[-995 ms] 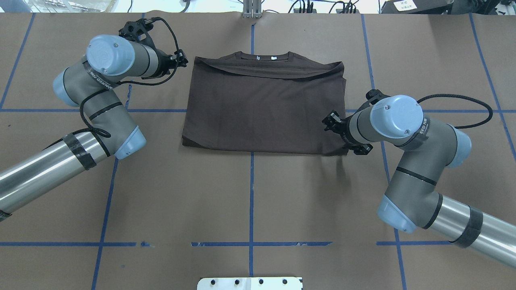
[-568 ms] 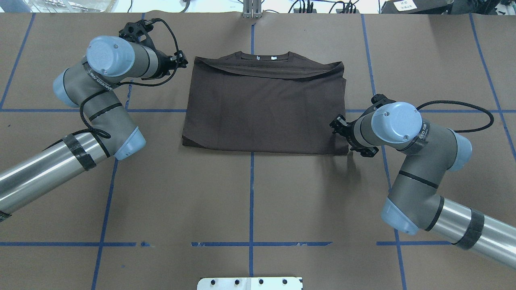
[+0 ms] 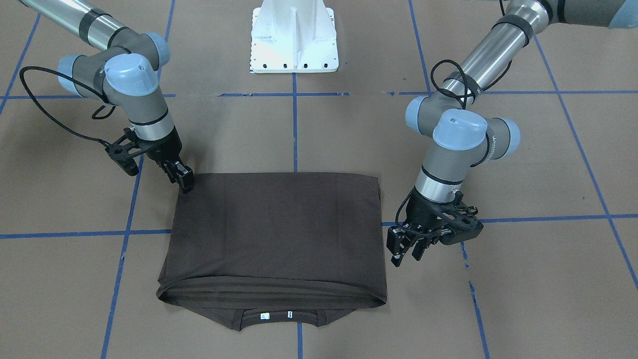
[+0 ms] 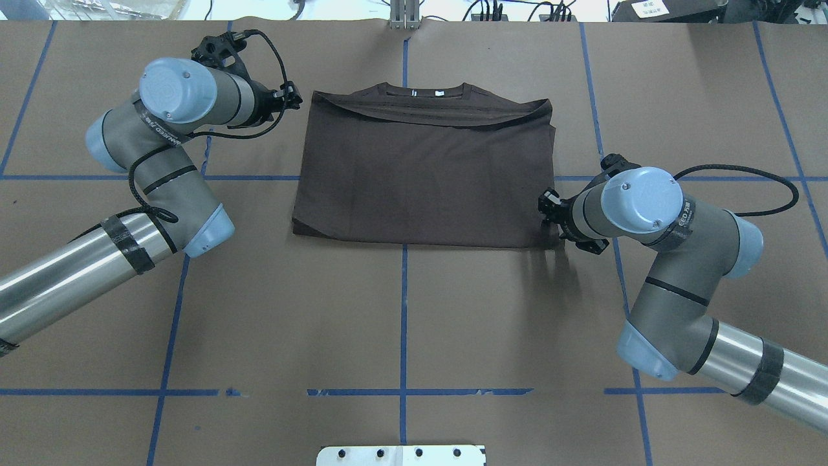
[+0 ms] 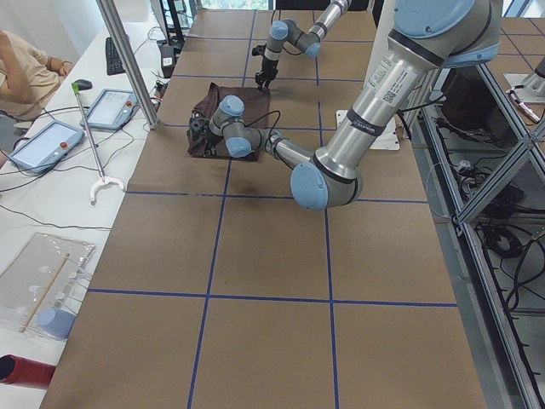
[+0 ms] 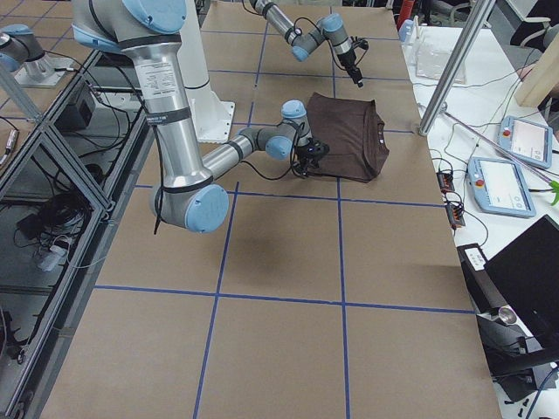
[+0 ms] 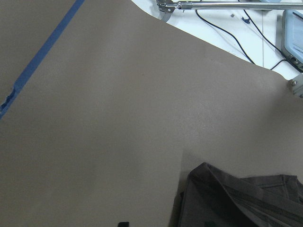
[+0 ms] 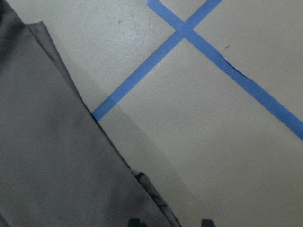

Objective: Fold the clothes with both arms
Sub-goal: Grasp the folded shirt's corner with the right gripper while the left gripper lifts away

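Note:
The dark brown T-shirt (image 4: 420, 175) lies folded into a rectangle on the table, its collar and white labels (image 3: 264, 315) at the far edge. My right gripper (image 4: 545, 208) is down at the shirt's near right corner. It is open, and in the right wrist view the corner of the fabric (image 8: 47, 156) lies between the fingertips. My left gripper (image 3: 404, 253) hangs open and empty beside the far left corner, a short gap from the cloth. The left wrist view shows that corner of the shirt (image 7: 236, 198) at lower right.
The white pedestal base (image 3: 294, 40) stands at the robot's side of the table. Blue tape lines (image 4: 403, 310) cross the brown tabletop. A metal post (image 5: 128, 60), tablets and a person's arm (image 5: 21, 72) are beyond the far edge.
My right gripper has drawn back from over the shirt's right edge toward the near right corner. The left arm and the shirt have barely moved.

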Controlling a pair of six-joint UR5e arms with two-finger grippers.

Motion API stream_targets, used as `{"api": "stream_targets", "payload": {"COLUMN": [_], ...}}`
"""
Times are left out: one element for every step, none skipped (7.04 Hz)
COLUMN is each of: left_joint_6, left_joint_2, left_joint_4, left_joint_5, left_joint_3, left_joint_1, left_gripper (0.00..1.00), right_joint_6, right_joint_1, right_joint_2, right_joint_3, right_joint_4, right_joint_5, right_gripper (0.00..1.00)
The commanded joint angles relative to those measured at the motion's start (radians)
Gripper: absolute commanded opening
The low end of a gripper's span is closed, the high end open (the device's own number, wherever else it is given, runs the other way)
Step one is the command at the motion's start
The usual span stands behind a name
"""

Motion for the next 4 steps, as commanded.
{"api": "stream_targets", "payload": {"left_joint_6": [-0.001, 0.001, -0.001, -0.001], "left_joint_2": [-0.004, -0.007, -0.008, -0.005], "left_joint_4": [0.000, 0.001, 0.000, 0.001], "left_joint_5": [0.000, -0.002, -0.002, -0.003], "left_joint_3": [-0.002, -0.010, -0.013, -0.037], "left_joint_1": [-0.001, -0.001, -0.001, -0.001], "left_gripper": [0.62, 0.62, 0.62, 0.62], "right_joint_6": [0.005, 0.005, 0.003, 0.003], "right_joint_1": [-0.008, -0.009, -0.009, -0.009], "right_joint_2": [-0.004, -0.005, -0.037, -0.112], "right_joint_3": [0.011, 0.022, 0.095, 0.200], "right_joint_4": [0.000, 0.000, -0.001, -0.001], "right_joint_5": [0.002, 0.004, 0.013, 0.054], "right_gripper": [0.00, 0.00, 0.00, 0.00]}}
